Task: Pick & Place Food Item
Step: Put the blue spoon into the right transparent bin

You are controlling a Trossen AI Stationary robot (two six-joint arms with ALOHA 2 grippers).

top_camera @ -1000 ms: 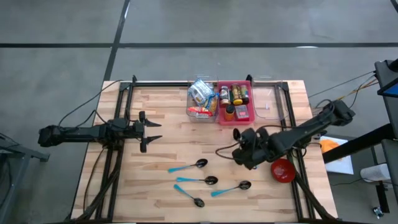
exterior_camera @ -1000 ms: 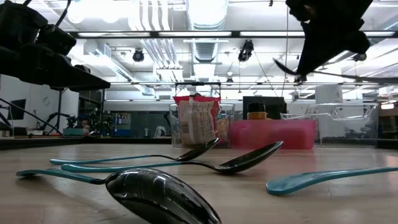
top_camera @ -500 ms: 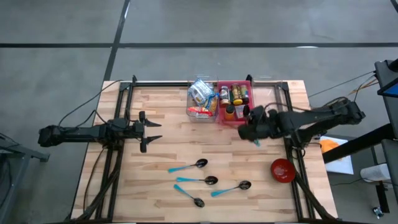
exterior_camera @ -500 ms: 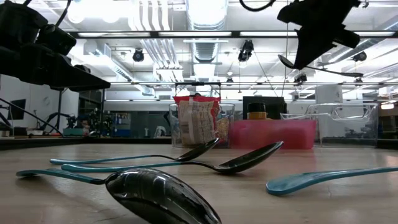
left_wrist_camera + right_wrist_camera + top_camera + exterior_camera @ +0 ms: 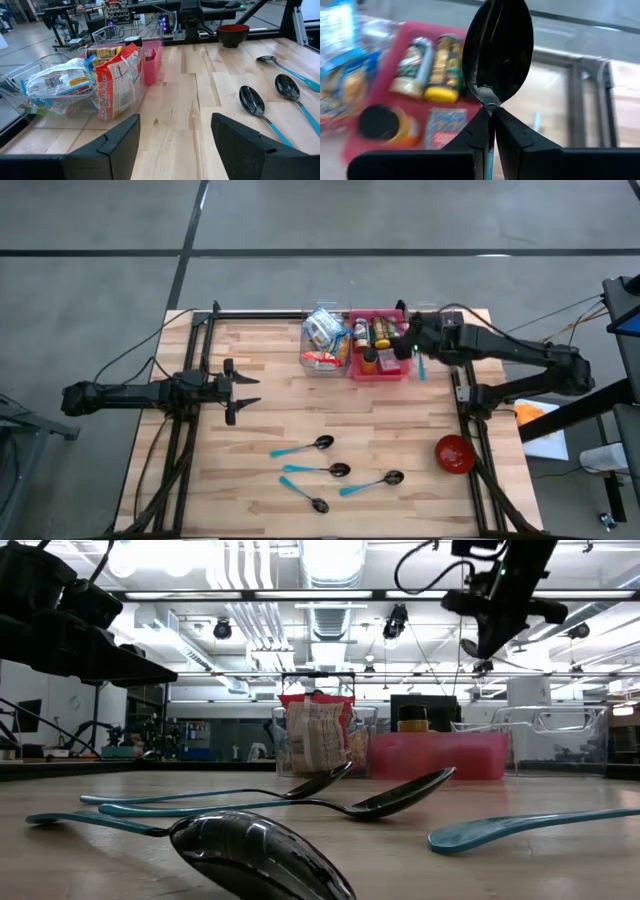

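My right gripper [image 5: 405, 348] hangs over the right end of the pink bin [image 5: 378, 366] at the table's far edge, shut on a spoon with a black bowl [image 5: 498, 50] and a teal handle [image 5: 421, 368]. The pink bin holds jars [image 5: 440, 67] and a packet. The clear bin [image 5: 322, 340] to its left holds snack bags [image 5: 117, 82]. My left gripper [image 5: 245, 390] waits at the table's left side, open with nothing between its fingers [image 5: 120, 142]. My right gripper pinches the spoon's neck [image 5: 490, 107], where the black bowl meets the teal handle, between its two fingers [image 5: 475, 132]. The bowl sticks out past the fingertips and the handle runs back between them. The fingers slant down from the table's right side. The spoon is lifted clear.
Several spoons [image 5: 322, 443] lie on the near middle of the table. A red bowl [image 5: 454, 452] stands at the near right. An empty clear bin [image 5: 438, 345] sits right of the pink one. Black frame rails [image 5: 465, 395] run along both table sides.
My right gripper has swung from beside the red bowl toward the table's far edge and risen, carrying the spoon clear of the table to above the pink bin. It has rolled on the way and stayed shut on the spoon.
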